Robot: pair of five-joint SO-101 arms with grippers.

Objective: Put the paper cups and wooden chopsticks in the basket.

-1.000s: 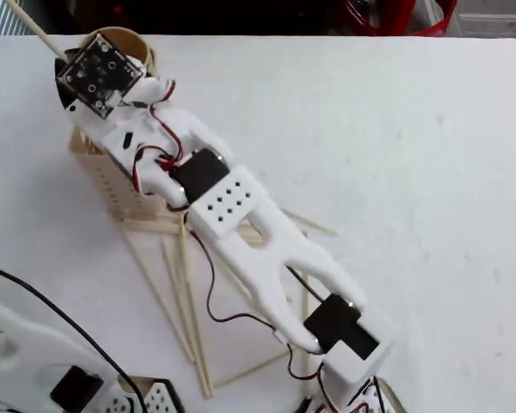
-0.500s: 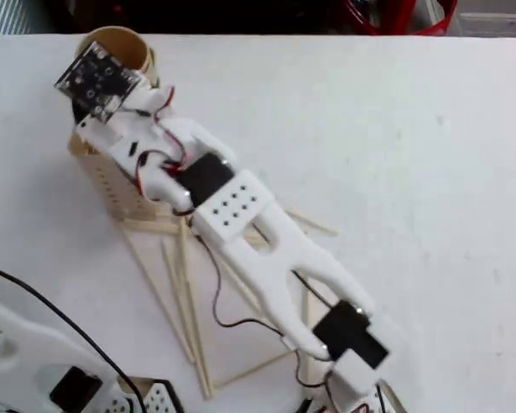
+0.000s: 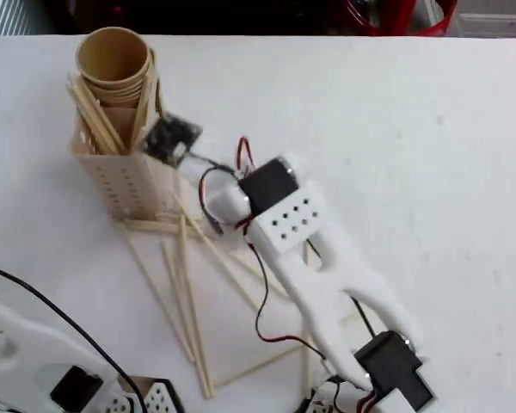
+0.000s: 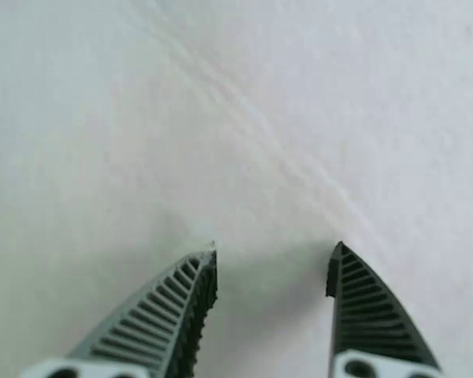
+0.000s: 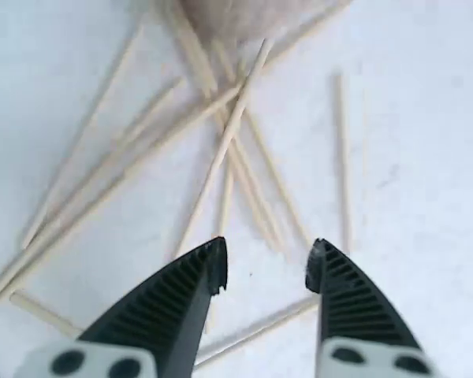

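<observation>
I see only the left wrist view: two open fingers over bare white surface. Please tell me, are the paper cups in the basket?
Observer: Yes. The high view shows the stacked paper cups standing in the basket, at the far left of the table.
Operator: And the chopsticks?
Observer: A few chopsticks lean inside the basket beside the cups; many loose chopsticks lie on the table beside it.
Operator: What does the right gripper hold?
Observer: Nothing. The right gripper is open above the loose chopsticks.
</observation>
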